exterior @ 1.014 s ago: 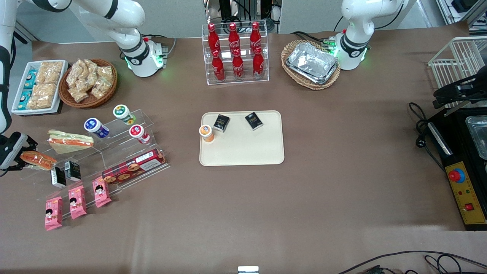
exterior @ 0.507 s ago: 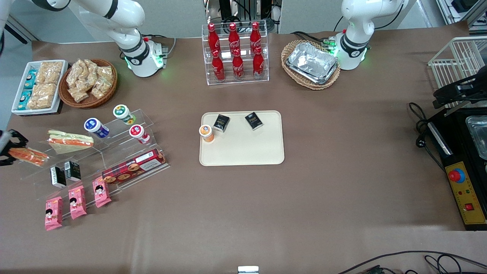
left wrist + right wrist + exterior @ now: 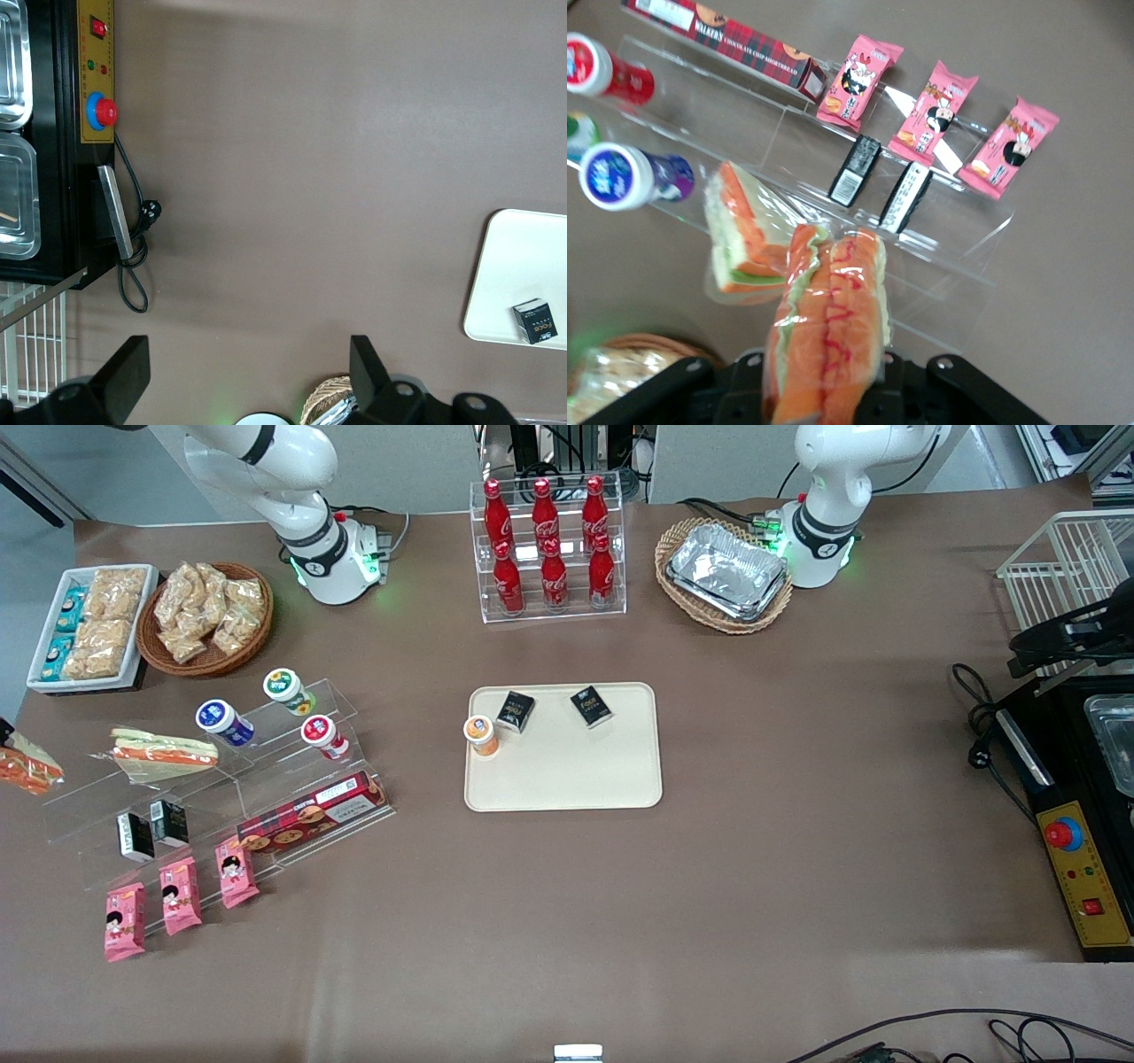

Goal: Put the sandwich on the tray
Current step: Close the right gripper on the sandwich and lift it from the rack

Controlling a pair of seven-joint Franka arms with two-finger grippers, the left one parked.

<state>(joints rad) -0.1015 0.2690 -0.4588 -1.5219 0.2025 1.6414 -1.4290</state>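
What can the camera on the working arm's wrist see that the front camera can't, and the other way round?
Only the wrist view shows the gripper, its jaws shut on the sandwich, held above the clear shelves.

Only the front view shows the tray, carrying a cup and two black cartons, plus the cola bottles and foil trays.

Both show the sandwich, the second sandwich, the pink packs and the biscuit box.

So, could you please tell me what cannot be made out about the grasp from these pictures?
- Hand, right wrist view: the fingertips are covered by the sandwich, so the contact is unseen.
- Front view: the picture edge cuts off the sandwich; the hand is out of view.
- Tray: the print on its two black boxes is too small.
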